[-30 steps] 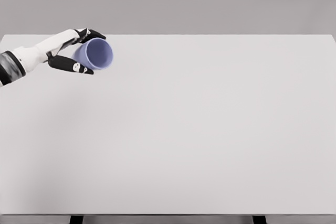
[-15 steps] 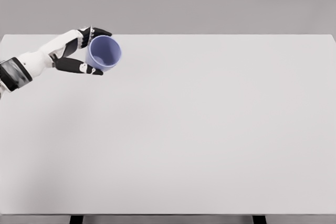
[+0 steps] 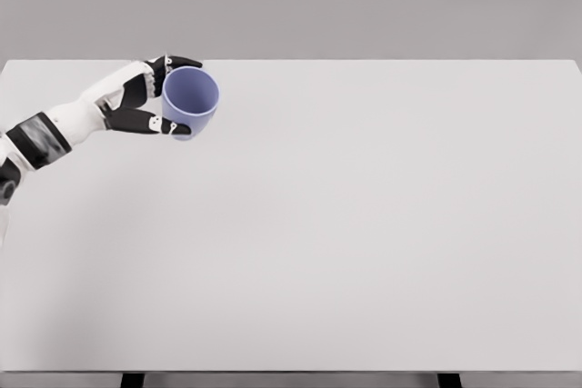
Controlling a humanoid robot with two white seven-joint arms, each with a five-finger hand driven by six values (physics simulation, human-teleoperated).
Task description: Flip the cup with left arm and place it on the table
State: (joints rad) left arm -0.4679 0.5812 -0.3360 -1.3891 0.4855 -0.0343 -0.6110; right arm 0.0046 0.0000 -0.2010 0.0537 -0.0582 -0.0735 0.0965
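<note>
Head view shows my left robot hand (image 3: 145,102), white-shelled with black jointed fingers (image 3: 138,121), reaching in from the left edge on a white arm with a grey, glossy band at the forearm. It is clasped around a small periwinkle-blue cup (image 3: 191,102) with smooth, matte walls, a round rim and a body that tapers toward its base. One dark finger hooks over the rim at the top left, and the others run under the cup's lower left side, so the cup sits pinched between them. Its mouth is turned up and toward the camera, showing a plain, hollow inside darker than the outer wall. It is at the far left part of the pale grey, flat, smooth desk (image 3: 364,224), near the back edge; whether its base touches the surface I cannot tell.
</note>
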